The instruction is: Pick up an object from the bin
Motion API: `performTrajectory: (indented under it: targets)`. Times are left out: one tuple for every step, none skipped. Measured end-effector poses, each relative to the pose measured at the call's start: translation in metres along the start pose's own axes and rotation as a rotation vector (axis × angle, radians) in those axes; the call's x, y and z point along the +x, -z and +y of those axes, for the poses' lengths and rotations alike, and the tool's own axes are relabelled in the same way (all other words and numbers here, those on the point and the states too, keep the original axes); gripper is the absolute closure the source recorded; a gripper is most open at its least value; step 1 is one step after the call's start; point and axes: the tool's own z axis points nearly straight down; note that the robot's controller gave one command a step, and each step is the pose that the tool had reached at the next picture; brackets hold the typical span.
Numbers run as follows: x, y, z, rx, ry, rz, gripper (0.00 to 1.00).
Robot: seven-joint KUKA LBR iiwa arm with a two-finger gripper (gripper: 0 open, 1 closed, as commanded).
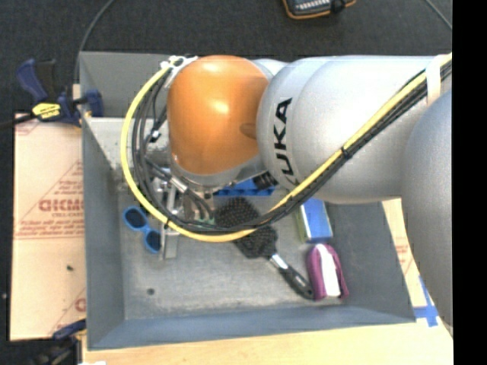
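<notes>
My gripper [170,243] hangs low at the bin's left side, under the arm's orange cover. Right beside it on the left lies a pair of blue-framed sunglasses [140,225], its lenses touching or nearly touching the gripper's tip. A black hairbrush [257,242] lies just to the gripper's right, with its handle pointing towards the front right. Nothing shows between the gripper's jaws, and the arm hides much of the gripper.
A purple and white object [326,271] lies at the front right by the brush handle. A blue and pale flat object [315,220] sits behind it, and a blue strip [245,192] peeks out under the arm. The arm covers the bin's back half.
</notes>
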Motion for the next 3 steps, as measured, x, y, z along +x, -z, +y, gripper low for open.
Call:
performTrajectory:
  targets:
    - [-0.002, 0.005, -0.001, -0.002, -0.006, -0.008, 0.0]
    - [-0.04, -0.138, 0.006, -0.005, -0.09, -0.012, 0.0]
    - [-0.048, -0.17, 0.014, -0.015, -0.246, -0.019, 0.0]
